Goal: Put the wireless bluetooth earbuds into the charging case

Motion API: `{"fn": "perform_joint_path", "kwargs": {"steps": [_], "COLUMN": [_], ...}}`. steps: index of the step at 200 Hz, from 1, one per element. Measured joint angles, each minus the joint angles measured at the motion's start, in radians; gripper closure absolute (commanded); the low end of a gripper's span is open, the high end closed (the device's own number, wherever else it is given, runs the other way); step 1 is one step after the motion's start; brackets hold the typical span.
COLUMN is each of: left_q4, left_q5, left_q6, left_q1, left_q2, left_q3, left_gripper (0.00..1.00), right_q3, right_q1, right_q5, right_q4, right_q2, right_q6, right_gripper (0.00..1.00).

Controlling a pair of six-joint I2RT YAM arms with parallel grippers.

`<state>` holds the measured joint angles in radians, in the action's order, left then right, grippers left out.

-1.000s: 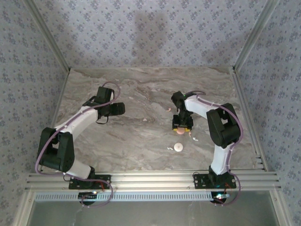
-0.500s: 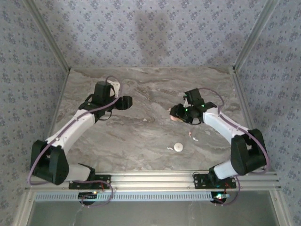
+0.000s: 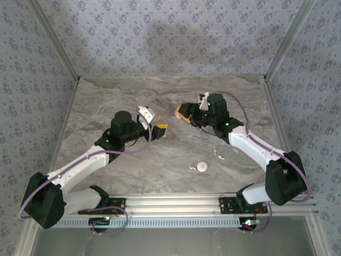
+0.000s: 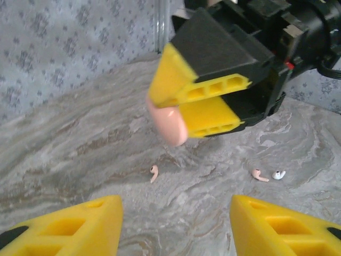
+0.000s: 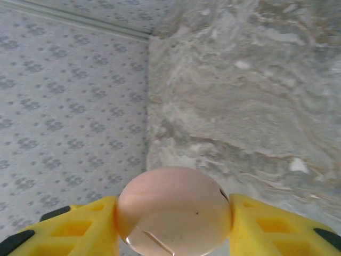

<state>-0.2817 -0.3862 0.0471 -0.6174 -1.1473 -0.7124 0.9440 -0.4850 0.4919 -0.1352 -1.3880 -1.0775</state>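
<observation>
Up beyond the white case point(image 3: 201, 167), the right gripper point(image 3: 184, 113) is clamping the pink case point(image 5: 173, 210) aloft, facing the left gripper point(image 4: 175, 208), whose jaws are standing apart. A handover or lid-opening is seemingly coming, needing close alignment. I'm counting two cases and four earbuds point(image 4: 154, 173), lying loose near the white case.

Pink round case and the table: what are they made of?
The pink case looks like smooth plastic, slightly glossy: soft highlights and a thin lid seam. The table looks like marble, with grey and cream veins, though it may be a printed surface.
</observation>
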Motion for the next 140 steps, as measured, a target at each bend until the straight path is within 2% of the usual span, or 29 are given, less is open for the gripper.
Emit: {"fn": "perform_joint_path", "kwargs": {"steps": [30, 116, 140], "left_q4": [-0.069, -0.172, -0.192], "left_q5": [0.002, 0.035, 0.034], "left_q6": [0.017, 0.004, -0.005], "left_q1": [-0.014, -0.049, -0.055], "left_q2": [-0.016, -0.096, -0.1], "left_q3": [0.0, -0.002, -0.004], "left_gripper": [0.45, 0.44, 0.51], "right_q3": [-0.004, -0.051, -0.051], "right_q1": [-0.036, -0.13, -0.145], "right_q5": [0.003, -0.025, -0.034], "right_q4": [-0.056, -0.073, -0.079], "right_q2": [0.018, 0.09, 0.09], "right_q6": [-0.045, -0.094, -0.097], "right_gripper": [0.5, 0.5, 0.5]}}
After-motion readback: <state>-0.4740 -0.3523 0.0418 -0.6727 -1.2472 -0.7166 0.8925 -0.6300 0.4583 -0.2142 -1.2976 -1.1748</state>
